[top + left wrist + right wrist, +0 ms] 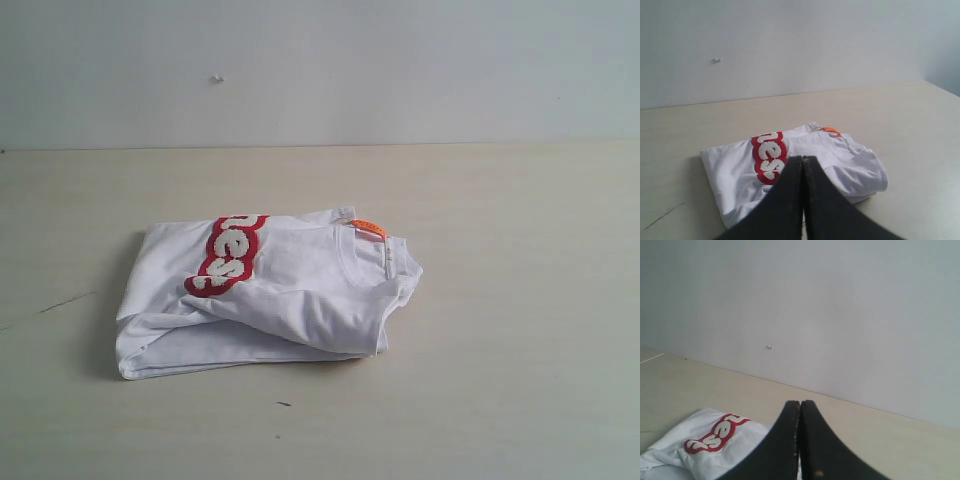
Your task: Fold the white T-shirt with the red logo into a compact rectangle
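Note:
The white T-shirt [270,290] lies folded into a thick, roughly rectangular bundle in the middle of the table. Part of the red logo [227,254] shows on its top left, and the orange neck tag [368,228] sits at the collar on the right. The shirt [840,160] and logo [769,156] appear beyond my left gripper [802,159], which is shut, empty and raised clear of the cloth. My right gripper [800,403] is shut and empty too, with the shirt [675,447] and logo [715,434] off to one side. Neither gripper shows in the exterior view.
The pale wooden table [520,300] stretches around the shirt on all sides. A plain light wall [400,60] stands behind the table's far edge. A thin dark scratch [65,300] marks the table left of the shirt.

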Robot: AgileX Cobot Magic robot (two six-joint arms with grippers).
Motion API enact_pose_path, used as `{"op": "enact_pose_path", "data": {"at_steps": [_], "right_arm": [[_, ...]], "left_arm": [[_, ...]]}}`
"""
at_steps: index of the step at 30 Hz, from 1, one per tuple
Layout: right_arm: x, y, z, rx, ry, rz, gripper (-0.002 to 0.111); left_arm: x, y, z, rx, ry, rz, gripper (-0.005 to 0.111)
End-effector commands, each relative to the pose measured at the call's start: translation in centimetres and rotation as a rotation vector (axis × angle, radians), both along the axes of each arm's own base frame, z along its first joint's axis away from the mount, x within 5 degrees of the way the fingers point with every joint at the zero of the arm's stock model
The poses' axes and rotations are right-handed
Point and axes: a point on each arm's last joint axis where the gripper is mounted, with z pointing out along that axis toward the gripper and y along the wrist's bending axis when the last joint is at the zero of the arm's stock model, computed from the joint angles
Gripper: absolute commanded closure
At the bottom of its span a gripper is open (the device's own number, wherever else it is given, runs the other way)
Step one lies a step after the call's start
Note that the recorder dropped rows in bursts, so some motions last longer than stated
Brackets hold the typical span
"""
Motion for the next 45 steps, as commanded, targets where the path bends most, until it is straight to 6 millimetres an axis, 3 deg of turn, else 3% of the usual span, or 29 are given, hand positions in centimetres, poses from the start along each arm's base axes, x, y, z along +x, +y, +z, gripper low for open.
{"op": "enact_pose_path", "data": {"at_steps": [1,3,7,11,20,30,37,45], "right_arm": [[0.0,-0.1,-0.1,-0.011,-0.003,-0.004,0.108],[0.0,-0.1,-0.1,-0.011,-0.003,-0.004,0.108],[0.0,-0.1,-0.1,-0.011,-0.003,-0.004,0.108],[0.0,-0.1,-0.1,-0.011,-0.003,-0.004,0.108],[0.0,-0.1,-0.1,-0.011,-0.003,-0.004,0.108],[0.0,-0.1,-0.1,-0.011,-0.003,-0.004,0.108],[0.0,-0.1,-0.1,-0.011,-0.003,-0.004,0.108],[0.0,-0.1,-0.1,-0.010,-0.005,-0.004,0.108]], "left_arm": [[-0.2,0.1,0.1,-0.005,-0.022,0.012,0.107],[-0.6,0.4,0.3,0.061,-0.103,0.037,0.107],[-0.7,1.9,1.1,-0.060,-0.255,0.215,0.107],[-0.5,2.8,0.7,-0.142,-0.294,0.315,0.107],[0.3,3.4,-2.2,-0.040,-0.223,0.393,0.107],[0.8,3.8,-7.6,0.082,-0.038,0.425,0.107],[0.1,4.1,-8.9,0.194,0.067,0.434,0.107],[0.1,4.2,-8.9,0.192,0.066,0.440,0.107]]}}
